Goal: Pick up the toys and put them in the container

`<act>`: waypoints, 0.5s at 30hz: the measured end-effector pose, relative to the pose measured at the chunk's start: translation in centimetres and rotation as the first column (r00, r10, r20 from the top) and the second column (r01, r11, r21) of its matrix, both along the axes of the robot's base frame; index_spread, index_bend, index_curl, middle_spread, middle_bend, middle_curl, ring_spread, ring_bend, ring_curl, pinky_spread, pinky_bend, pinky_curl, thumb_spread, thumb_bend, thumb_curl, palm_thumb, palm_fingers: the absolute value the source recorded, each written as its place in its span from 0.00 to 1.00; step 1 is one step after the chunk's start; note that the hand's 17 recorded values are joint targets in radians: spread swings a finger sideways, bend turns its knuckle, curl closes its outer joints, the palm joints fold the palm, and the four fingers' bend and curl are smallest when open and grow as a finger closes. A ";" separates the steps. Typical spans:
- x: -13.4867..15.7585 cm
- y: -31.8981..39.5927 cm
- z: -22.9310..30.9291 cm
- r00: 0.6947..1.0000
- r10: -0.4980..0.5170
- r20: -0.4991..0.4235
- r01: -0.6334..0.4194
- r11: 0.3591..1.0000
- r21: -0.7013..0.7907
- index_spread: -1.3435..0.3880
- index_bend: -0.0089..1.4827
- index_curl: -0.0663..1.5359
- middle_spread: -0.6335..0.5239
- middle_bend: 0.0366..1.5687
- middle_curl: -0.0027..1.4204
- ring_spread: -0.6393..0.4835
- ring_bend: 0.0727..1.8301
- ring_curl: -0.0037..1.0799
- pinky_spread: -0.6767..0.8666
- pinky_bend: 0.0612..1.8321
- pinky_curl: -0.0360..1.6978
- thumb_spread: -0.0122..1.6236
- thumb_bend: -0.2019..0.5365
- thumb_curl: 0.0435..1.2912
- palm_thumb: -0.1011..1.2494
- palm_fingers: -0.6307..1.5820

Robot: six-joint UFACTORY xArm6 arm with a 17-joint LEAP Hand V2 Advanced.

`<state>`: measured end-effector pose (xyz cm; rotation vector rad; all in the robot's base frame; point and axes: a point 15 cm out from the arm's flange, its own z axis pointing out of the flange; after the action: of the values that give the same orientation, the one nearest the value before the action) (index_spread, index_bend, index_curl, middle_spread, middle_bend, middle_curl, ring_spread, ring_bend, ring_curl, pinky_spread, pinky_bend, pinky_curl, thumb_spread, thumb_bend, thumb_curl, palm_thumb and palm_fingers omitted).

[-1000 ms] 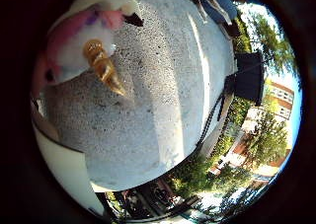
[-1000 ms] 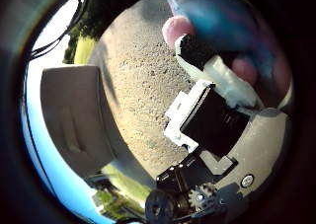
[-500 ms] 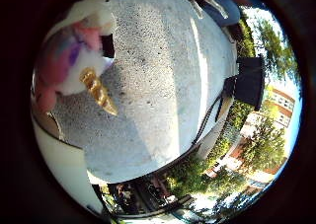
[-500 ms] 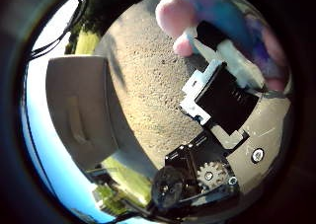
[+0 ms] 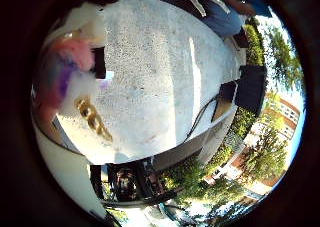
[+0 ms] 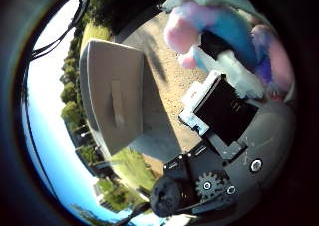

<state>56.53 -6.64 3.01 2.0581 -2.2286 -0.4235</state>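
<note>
A plush unicorn toy, pink, blue and white with a gold horn (image 5: 93, 119), sits close against my palm. In the little finger side palm view its body (image 5: 62, 72) hangs over the grey speckled ground (image 5: 160, 77). In the thumb side palm view the toy (image 6: 224, 32) is pressed by a white and black finger (image 6: 221, 95) of my right hand (image 6: 204, 171), which is curled on it. The container, a grey open box (image 6: 115, 92), stands on the ground beside the hand in the thumb side palm view.
A black box-like object (image 5: 250, 87) stands at the far edge of the ground. Trees and buildings (image 5: 270, 127) lie beyond it. Grass (image 6: 125, 166) borders the ground near the container.
The whole picture has shifted in both views, so the hand has moved with the toy still in it. The container now looks nearer the palm.
</note>
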 end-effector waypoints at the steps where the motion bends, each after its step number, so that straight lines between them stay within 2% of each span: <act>1: -0.2 0.3 0.6 1.000 0.007 -0.005 -0.007 1.000 0.017 0.28 0.59 0.03 0.38 0.76 0.71 0.48 0.78 0.71 0.55 0.79 0.53 0.69 0.26 0.50 0.80 0.70; 15: -3.8 2.2 5.8 0.999 0.052 -0.013 -0.051 0.996 0.076 0.22 0.66 0.03 0.37 0.80 0.76 0.46 0.80 0.76 0.53 0.82 0.57 0.71 0.25 0.53 0.79 0.65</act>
<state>52.74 -4.48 8.85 2.1367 -2.1779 -0.5250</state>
